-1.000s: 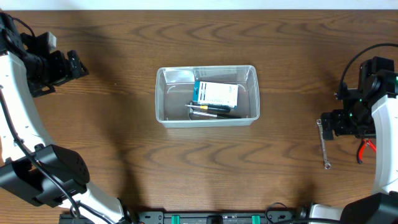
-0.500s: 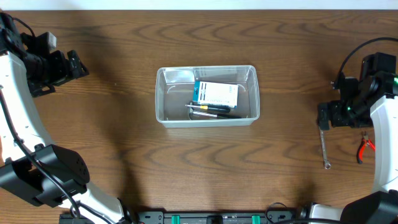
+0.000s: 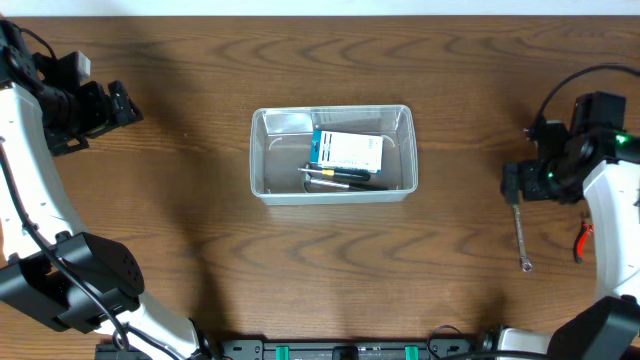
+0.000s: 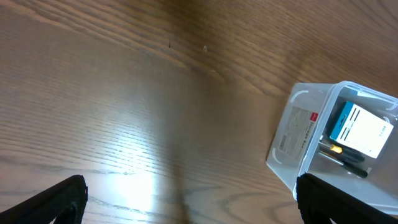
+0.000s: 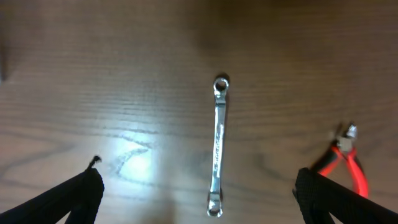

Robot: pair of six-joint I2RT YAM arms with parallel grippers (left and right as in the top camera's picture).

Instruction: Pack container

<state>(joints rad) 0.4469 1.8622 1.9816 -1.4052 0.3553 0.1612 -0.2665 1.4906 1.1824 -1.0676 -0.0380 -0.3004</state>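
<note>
The clear container [image 3: 258, 150] sits mid-table, holding a blue-and-white box [image 3: 346, 150] and dark pens [image 3: 340, 176]. A silver wrench [image 3: 521, 235] lies on the wood at the right, with red-handled pliers [image 3: 581, 240] beside it. My right gripper [image 3: 512, 185] hovers open over the wrench's far end. In the right wrist view the wrench [image 5: 218, 146] lies lengthwise between the spread fingers of the right gripper [image 5: 202, 196], untouched, and the pliers [image 5: 345, 158] are at the right. My left gripper [image 3: 125, 103] stays far left, open and empty [image 4: 193, 202], with the container [image 4: 292, 134] at its right.
The table is dark wood grain. The left arm's base [image 3: 75, 280] stands at the front left. The right arm's links [image 3: 610, 200] run along the right edge, partly over the pliers. A black rail [image 3: 340, 350] lines the front edge.
My right gripper has shifted left and toward the far side, from just right of the wrench's upper half to its upper end. Jaws stayed open. The left arm and container have not moved.
</note>
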